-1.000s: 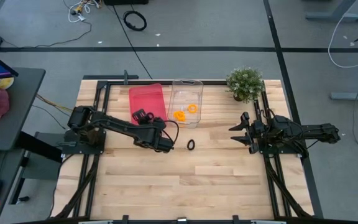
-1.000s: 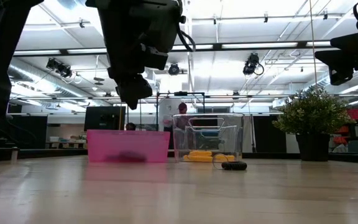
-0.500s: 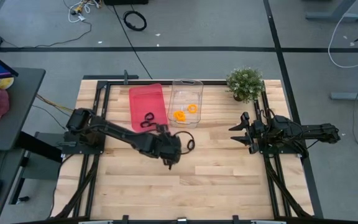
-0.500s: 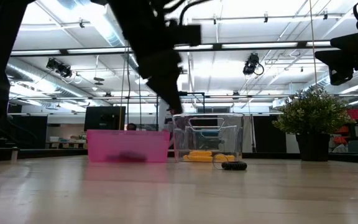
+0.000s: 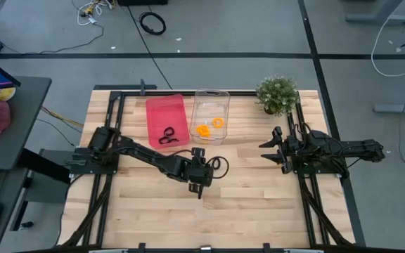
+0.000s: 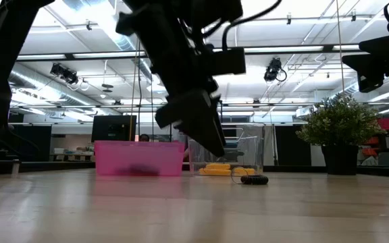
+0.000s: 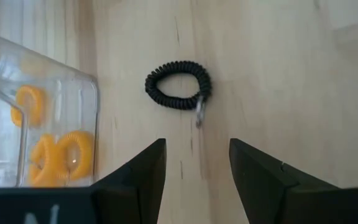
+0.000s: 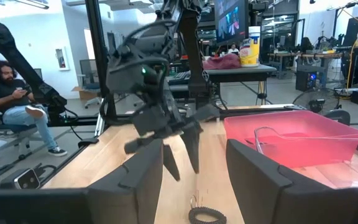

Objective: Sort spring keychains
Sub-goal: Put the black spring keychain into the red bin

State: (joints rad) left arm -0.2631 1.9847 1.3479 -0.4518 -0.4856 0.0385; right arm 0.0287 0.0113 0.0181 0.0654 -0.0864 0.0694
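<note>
One black spring keychain [image 7: 178, 84] lies flat on the bare wood, also visible in the high view [image 5: 220, 166] and the low view [image 6: 254, 179]. My left gripper [image 7: 194, 180] is open and hovers above the table just short of it, touching nothing [image 5: 203, 180]. Two more black keychains [image 5: 166, 135] lie in the red bin [image 5: 155, 112]. Orange keychains [image 5: 202, 130] lie in the clear bin [image 5: 211, 98]. My right gripper [image 5: 267, 150] waits open at the table's right side.
A potted plant [image 5: 276, 93] stands at the far right corner of the table. The two bins stand side by side at the far edge. Bare wood stretches across the near half of the table. A person [image 8: 8, 93] sits in the room beyond the table.
My left gripper has swung from over the red bin toward the table's right and near edge and has come down, ending just short of the black keychain on the wood. The keychain has not moved.
</note>
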